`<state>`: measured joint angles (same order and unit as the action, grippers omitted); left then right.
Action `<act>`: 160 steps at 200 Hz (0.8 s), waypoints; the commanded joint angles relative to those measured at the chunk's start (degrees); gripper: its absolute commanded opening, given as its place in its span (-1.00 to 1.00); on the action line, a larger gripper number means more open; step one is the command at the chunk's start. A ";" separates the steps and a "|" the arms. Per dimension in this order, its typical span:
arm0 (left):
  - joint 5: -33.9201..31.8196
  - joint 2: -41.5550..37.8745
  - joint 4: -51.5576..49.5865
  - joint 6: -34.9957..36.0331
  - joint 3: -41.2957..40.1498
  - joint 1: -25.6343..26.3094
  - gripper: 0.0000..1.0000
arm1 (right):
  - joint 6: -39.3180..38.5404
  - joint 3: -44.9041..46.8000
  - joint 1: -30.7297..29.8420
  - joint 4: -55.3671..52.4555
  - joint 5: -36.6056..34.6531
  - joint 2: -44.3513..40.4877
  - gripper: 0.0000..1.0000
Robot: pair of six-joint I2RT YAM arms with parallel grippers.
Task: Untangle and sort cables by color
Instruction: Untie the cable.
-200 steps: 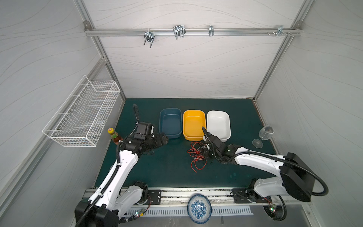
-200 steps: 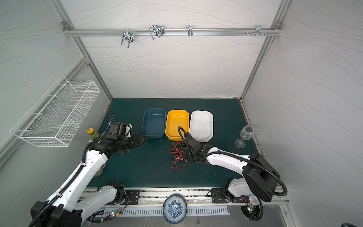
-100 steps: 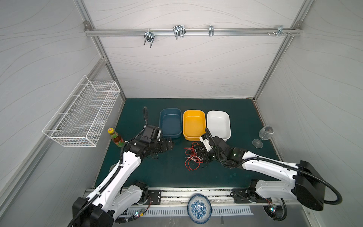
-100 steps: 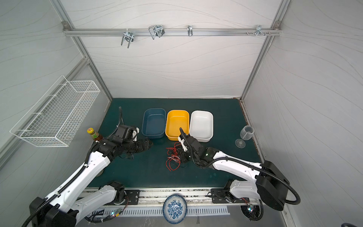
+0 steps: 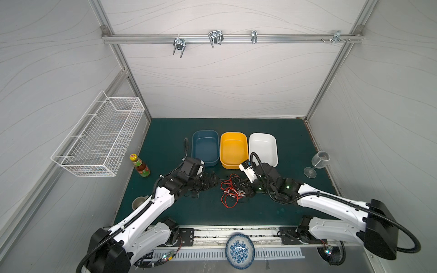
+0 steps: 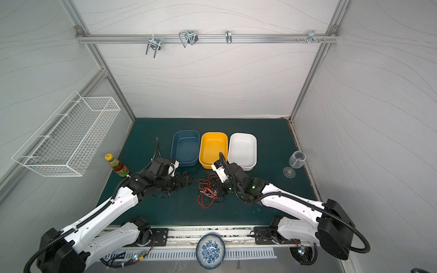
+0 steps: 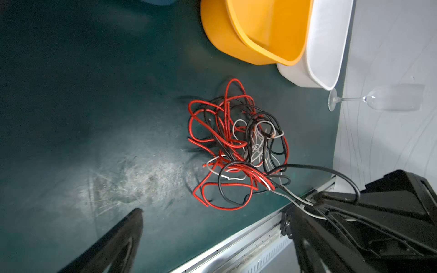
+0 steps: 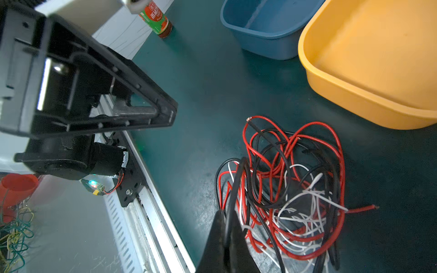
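A tangle of red, black and white cables (image 5: 233, 192) lies on the green tabletop (image 5: 165, 141), in front of the yellow bin (image 5: 234, 149) and apart from it, between the two arms. The right end effector (image 5: 246, 190) sits at the side of the heap nearer its own arm, clenched; in the right wrist view (image 8: 223, 216) a black strand runs up out of its closed fingers into the pile, and the left wrist view shows a black and a white strand drawn taut from the heap toward it. The rest of the cables (image 8: 290, 189) rest loosely looped on the tabletop, one red end sticking out to the side. The left end effector (image 5: 212, 182) hangs low on the opposite side of the tangle, its jaws spread wide with nothing between them, near the cables but not touching in both top views. Behind the heap a blue bin (image 5: 205, 149), the yellow bin and a white bin (image 5: 263, 149) stand side by side in a row, none holding a cable. A sauce bottle (image 5: 140, 166) stands near the left edge of the tabletop and a wine glass (image 5: 318, 163) near the right edge.
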<state>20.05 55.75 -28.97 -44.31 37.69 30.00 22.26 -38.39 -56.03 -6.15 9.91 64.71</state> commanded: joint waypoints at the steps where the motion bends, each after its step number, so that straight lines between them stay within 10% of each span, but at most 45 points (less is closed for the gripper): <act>1: 3.55 -0.59 10.56 -3.17 -1.00 1.35 0.96 | -2.73 0.68 -0.22 2.59 3.68 -1.32 -1.00; 88: 11.25 0.03 27.64 -4.71 -6.46 3.70 0.87 | -6.10 6.81 1.62 6.08 7.70 -4.39 -1.00; 160: 11.87 5.07 33.63 -3.82 -7.30 9.21 0.40 | -4.13 8.19 2.94 4.76 5.25 -5.99 -1.00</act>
<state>31.09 59.35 0.10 -49.28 29.15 37.32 17.58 -30.30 -53.32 -1.56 16.84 60.31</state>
